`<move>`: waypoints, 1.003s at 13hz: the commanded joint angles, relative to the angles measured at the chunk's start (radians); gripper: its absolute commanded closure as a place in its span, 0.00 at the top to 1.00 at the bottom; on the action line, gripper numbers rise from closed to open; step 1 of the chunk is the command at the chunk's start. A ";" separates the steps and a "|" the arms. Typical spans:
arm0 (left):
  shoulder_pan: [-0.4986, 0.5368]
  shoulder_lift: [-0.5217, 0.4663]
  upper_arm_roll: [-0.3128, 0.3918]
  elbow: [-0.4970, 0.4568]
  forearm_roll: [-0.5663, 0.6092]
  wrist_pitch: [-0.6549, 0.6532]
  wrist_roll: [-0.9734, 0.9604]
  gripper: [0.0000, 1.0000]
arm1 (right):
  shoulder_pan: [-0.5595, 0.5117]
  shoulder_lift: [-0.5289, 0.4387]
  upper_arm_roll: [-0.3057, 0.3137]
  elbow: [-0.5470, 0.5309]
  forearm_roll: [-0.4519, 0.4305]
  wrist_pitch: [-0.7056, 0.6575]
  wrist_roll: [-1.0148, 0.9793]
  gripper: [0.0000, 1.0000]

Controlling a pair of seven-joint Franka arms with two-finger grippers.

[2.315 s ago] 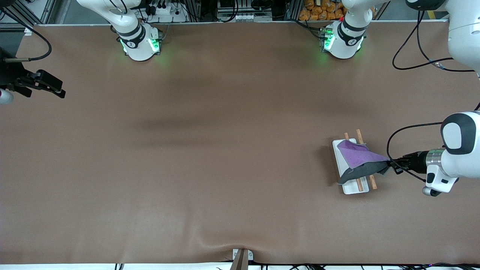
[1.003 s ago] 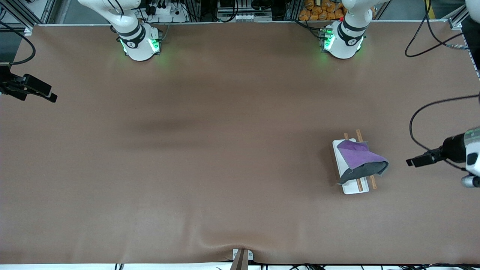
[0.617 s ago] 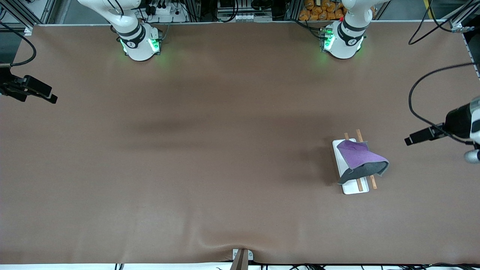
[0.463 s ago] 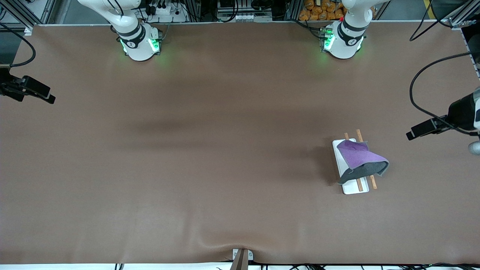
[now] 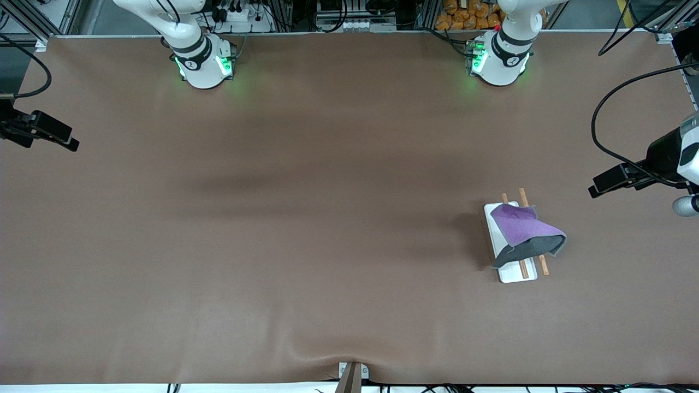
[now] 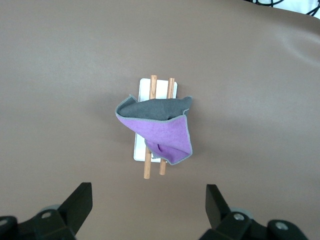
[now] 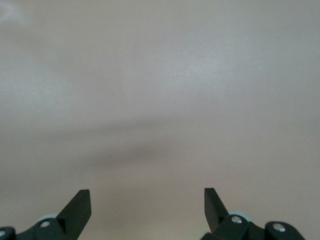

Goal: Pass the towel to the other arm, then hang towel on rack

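The towel [image 5: 525, 233], purple on top with a dark grey underside, lies draped over the two brown rods of the rack [image 5: 506, 273], which stands on the table toward the left arm's end. It also shows in the left wrist view [image 6: 160, 127] on the rack [image 6: 145, 90]. My left gripper [image 5: 595, 188] is open and empty, up in the air over the table edge at the left arm's end, apart from the towel; its own view shows the left gripper [image 6: 147, 200] open. My right gripper [image 5: 71, 143] is open and empty over the right arm's end of the table, and shows open in its view [image 7: 147, 200].
The brown table cover [image 5: 327, 218] has a raised wrinkle near the front edge. A small clamp [image 5: 352, 374] sits at the middle of that edge. Both arm bases [image 5: 205, 63] stand along the edge farthest from the front camera.
My left gripper let go of the towel, pulled away from the rack toward the table's end and rose. The towel stays draped on the rods. The right gripper drifted slightly outward.
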 commanded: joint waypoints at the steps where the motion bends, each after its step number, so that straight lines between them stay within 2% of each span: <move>1: 0.006 -0.025 -0.007 -0.019 0.023 -0.015 0.012 1.00 | -0.012 -0.001 0.009 0.000 -0.010 0.005 0.004 1.00; 13: 0.004 -0.024 -0.022 -0.018 0.044 -0.023 0.004 1.00 | -0.014 -0.004 0.008 0.008 -0.010 0.004 -0.004 1.00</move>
